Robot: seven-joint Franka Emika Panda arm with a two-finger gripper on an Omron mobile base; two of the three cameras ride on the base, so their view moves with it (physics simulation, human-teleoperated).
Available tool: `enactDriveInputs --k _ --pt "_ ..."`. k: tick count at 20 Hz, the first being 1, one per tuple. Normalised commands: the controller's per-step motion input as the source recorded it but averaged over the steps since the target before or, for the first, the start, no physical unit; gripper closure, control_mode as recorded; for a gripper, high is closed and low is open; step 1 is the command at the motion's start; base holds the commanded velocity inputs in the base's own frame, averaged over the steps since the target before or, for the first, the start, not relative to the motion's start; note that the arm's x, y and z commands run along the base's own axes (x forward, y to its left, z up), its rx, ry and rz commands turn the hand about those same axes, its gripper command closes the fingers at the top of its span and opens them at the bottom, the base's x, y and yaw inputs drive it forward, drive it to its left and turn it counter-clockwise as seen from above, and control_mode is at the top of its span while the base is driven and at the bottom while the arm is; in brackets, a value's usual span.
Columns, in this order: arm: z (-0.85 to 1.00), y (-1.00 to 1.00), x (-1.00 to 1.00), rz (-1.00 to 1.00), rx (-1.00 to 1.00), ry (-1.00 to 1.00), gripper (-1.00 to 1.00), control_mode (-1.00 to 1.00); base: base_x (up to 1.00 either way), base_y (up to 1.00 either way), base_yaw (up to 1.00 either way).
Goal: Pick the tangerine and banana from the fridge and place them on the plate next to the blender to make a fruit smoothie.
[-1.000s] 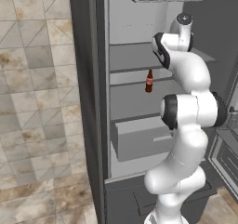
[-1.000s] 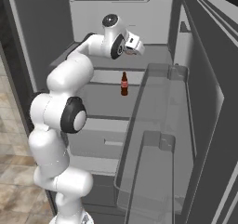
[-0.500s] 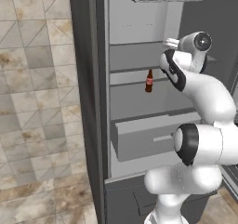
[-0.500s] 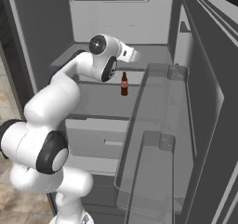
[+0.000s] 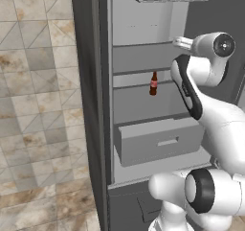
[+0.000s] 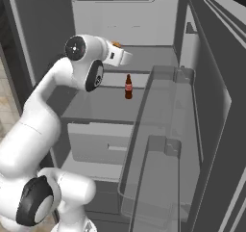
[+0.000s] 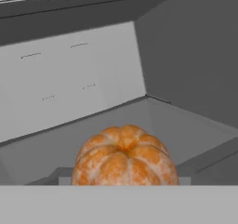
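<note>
Off the fridge [image 5: 143,28] shelf, the tangerine [image 7: 124,155] was held between the gripper's fingers.

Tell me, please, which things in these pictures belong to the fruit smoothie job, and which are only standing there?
Belong to the job:
- tangerine, directly ahead in the hand view
- fridge, door open
- gripper, holding the tangerine and drawing back from an upper shelf

Only standing there:
- dark bottle with red label, upright on a middle shelf
- grey drawer
</note>
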Motion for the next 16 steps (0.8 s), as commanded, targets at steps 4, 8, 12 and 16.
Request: enactDriveInputs --k 4,8,12,16 --pt "0.12 0.58 -1.0 0.06 0.0 0.16 1.0 -1.0 0.0 0.0 0.0" --pt "-0.22 0.64 -1.0 0.14 0.0 0.23 1.0 -1.0 0.0 0.0 0.0" --pt "-0.62 0.51 -1.0 0.19 0.0 0.28 1.0 -1.0 0.0 0.0 0.0" --pt "-0.95 0.64 -1.0 0.15 -0.02 0.42 1.0 -1.0 0.0 0.0 0.0"
